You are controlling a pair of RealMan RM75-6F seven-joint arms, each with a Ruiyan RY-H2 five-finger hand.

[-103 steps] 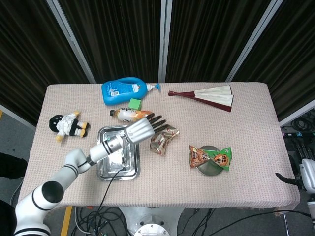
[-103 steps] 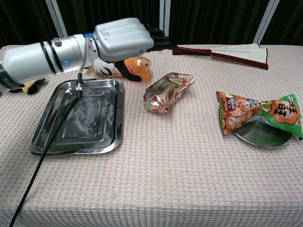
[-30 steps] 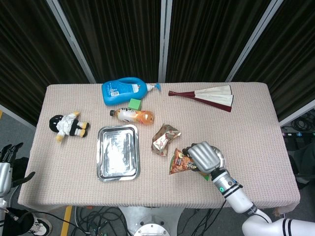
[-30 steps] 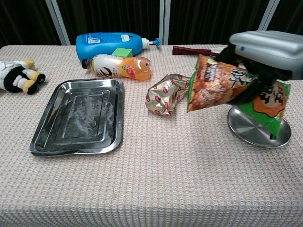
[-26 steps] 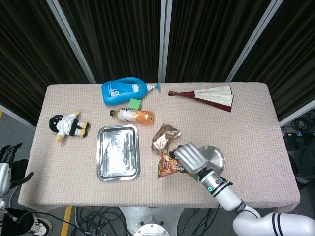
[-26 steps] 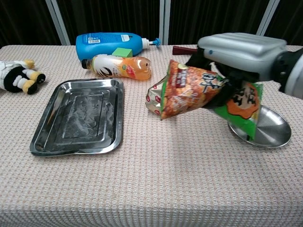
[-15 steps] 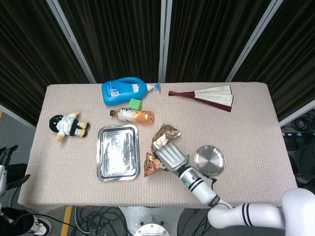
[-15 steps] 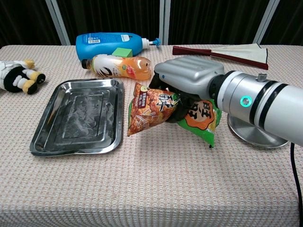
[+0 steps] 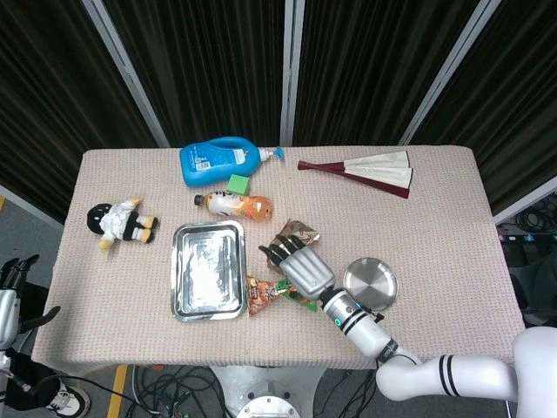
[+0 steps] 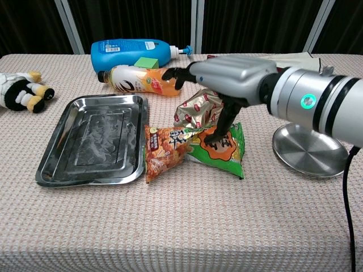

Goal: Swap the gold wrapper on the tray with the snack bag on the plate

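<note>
The orange-and-green snack bag [image 10: 193,148] [image 9: 270,293] lies flat on the table, its orange end against the right rim of the steel tray [image 10: 96,141] [image 9: 207,274]. My right hand [image 10: 227,79] [image 9: 300,268] hovers over the bag with fingers spread, and one dark fingertip touches the bag's green end. The gold wrapper [image 10: 195,110] [image 9: 294,233] lies on the table just behind the bag, partly hidden by the hand. Nothing lies in the tray or on the round plate [image 10: 309,150] [image 9: 370,284]. My left hand [image 9: 13,283] hangs off the table's left edge, holding nothing.
Along the back lie a blue detergent bottle [image 10: 133,54] [image 9: 222,161], a green cube [image 10: 146,63] [image 9: 238,184] and an orange drink bottle [image 10: 144,80] [image 9: 235,205]. A plush doll [image 10: 20,90] [image 9: 122,222] lies at the left, a folded fan [image 10: 283,61] [image 9: 365,171] at the back right.
My right hand carried the snack bag leftward off the plate, set it down beside the tray and opened its fingers. The left arm had withdrawn off the table before that.
</note>
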